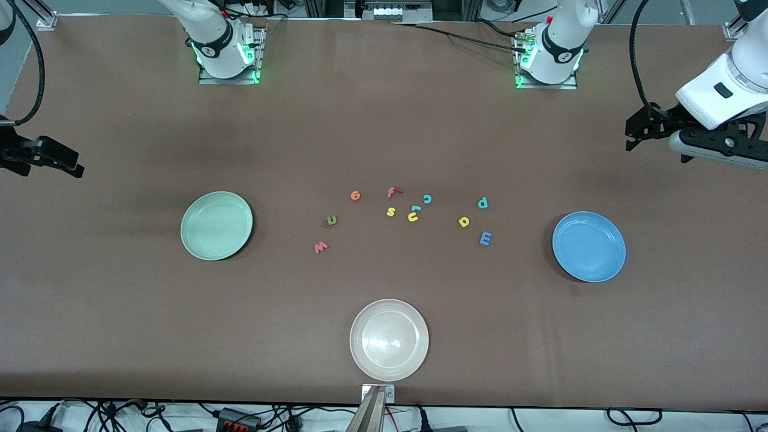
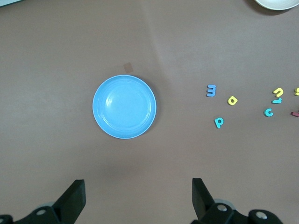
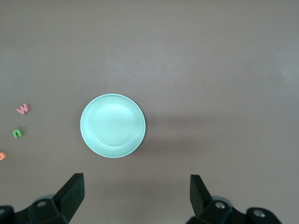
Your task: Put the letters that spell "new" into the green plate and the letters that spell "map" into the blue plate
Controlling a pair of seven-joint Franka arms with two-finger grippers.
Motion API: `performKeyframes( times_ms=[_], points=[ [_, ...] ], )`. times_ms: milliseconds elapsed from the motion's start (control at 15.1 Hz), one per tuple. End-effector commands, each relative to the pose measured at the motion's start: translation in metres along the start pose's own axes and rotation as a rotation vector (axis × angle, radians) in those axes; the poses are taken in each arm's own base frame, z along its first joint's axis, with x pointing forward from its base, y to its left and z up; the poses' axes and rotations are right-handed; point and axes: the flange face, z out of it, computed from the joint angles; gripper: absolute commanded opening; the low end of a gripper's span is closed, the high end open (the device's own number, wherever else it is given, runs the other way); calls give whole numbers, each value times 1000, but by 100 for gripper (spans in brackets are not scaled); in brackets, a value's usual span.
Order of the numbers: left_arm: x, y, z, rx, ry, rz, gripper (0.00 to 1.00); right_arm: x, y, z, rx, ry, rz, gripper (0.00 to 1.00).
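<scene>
- On the desk (image 1: 384, 132), mid-span, n (image 1: 332, 220), e (image 1: 355, 195), w (image 1: 321, 246), m (image 1: 485, 239), a (image 1: 464, 222), p (image 1: 483, 203) lie loose between green plate (image 1: 216, 225) and blue plate (image 1: 588, 246);
- left gripper (image 2: 138, 198) released over the blue plate's end; right gripper (image 3: 137, 196) released over the green plate's end.

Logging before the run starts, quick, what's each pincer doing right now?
Left pincer: open, holding nothing, up over the table near the blue plate.
Right pincer: open, holding nothing, near the green plate.

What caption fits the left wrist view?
Open left hand above the empty blue plate, letters scattered beside it.
</scene>
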Motion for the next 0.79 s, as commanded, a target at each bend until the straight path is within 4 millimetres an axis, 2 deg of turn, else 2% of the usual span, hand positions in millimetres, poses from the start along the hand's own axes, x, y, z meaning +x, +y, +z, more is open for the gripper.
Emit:
performKeyframes(
  times_ms=[0,396,462,727],
  points=[
    [3,0,-5,-25,0,0,100,-3,-2,-3,-13,2,6,100],
    [3,0,-5,-25,0,2,100,-1,-10,3,-12,-14,-13,100],
    [3,0,-5,-27,1,1,100,3,-14,12,-3,-29,-14,100],
    [1,5,3,-36,-49,11,100,23,-51,50,0,-53,-68,100]
  ],
)
